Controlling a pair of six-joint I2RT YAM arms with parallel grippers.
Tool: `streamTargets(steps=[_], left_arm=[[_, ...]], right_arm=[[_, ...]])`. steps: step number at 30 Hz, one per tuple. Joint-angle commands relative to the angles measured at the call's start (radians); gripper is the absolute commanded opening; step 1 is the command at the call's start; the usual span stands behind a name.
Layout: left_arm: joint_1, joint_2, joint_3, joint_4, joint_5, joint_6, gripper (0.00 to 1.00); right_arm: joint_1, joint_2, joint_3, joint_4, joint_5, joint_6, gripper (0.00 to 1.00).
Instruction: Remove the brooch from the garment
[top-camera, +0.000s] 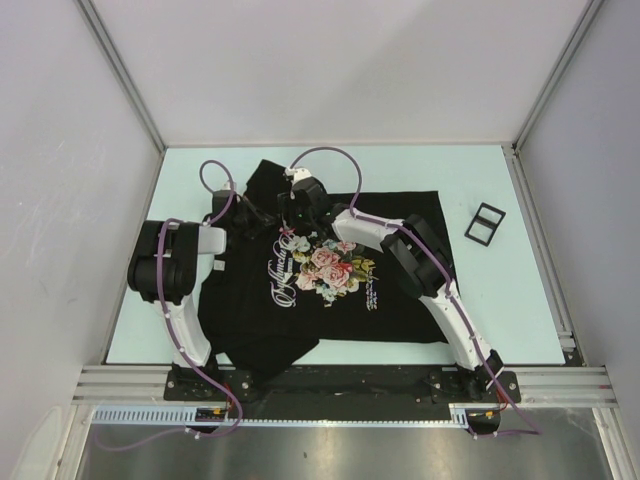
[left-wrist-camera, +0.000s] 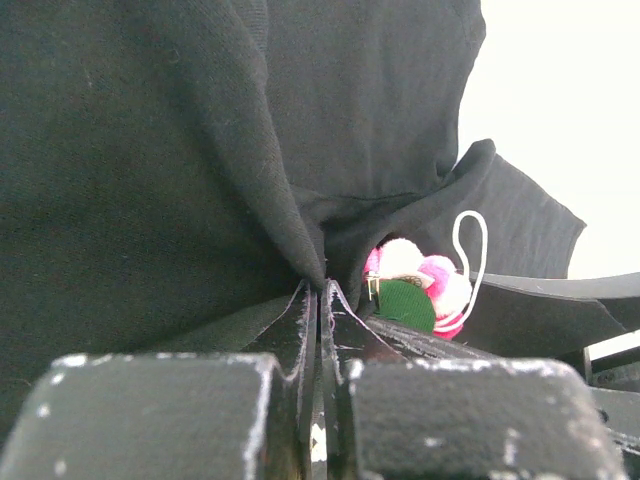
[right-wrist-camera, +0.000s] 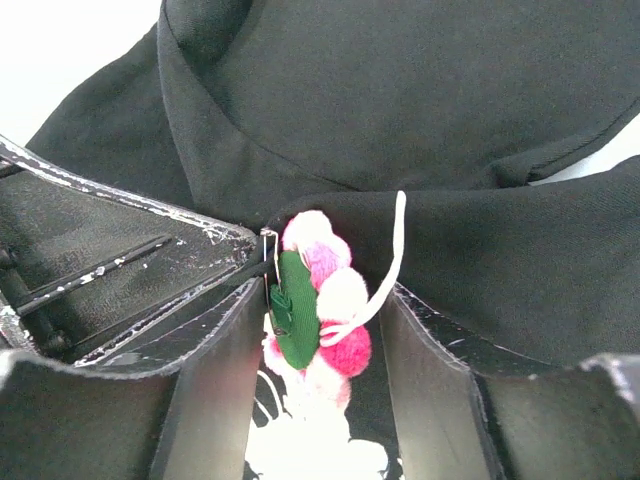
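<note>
the black t-shirt (top-camera: 260, 330) is laid out on the pale table (top-camera: 500, 300) with its rose print (top-camera: 330, 268) facing up. both grippers are seen close together over the far left part of the shirt.

in the left wrist view, the left gripper (left-wrist-camera: 320, 295) is pressed together on a raised fold of the black fabric, with no gap seen between its jaws. the brooch (left-wrist-camera: 415, 290) is found just beside that pinch, on the right. it is a cluster of pink and white pom-poms on a green backing (right-wrist-camera: 292, 310), with a white loop (right-wrist-camera: 392, 255) attached.

in the right wrist view, the right gripper (right-wrist-camera: 322, 300) is held apart, and the brooch (right-wrist-camera: 325, 300) sits between its fingers (right-wrist-camera: 215, 380), still on the bunched cloth. firm contact cannot be told.

a black rectangular frame (top-camera: 484, 223) lies on the table, well apart to the right.
</note>
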Motion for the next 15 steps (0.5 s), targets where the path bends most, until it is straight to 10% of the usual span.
streamTargets(steps=[1, 15], left_arm=[[-0.005, -0.013, 0.007, 0.029, 0.026, 0.025, 0.00], [-0.007, -0.013, 0.009, 0.035, 0.034, 0.030, 0.04]], right_arm=[[-0.002, 0.004, 0.025, 0.021, 0.046, -0.013, 0.52], [-0.020, -0.001, -0.061, 0.131, -0.006, 0.084, 0.06]])
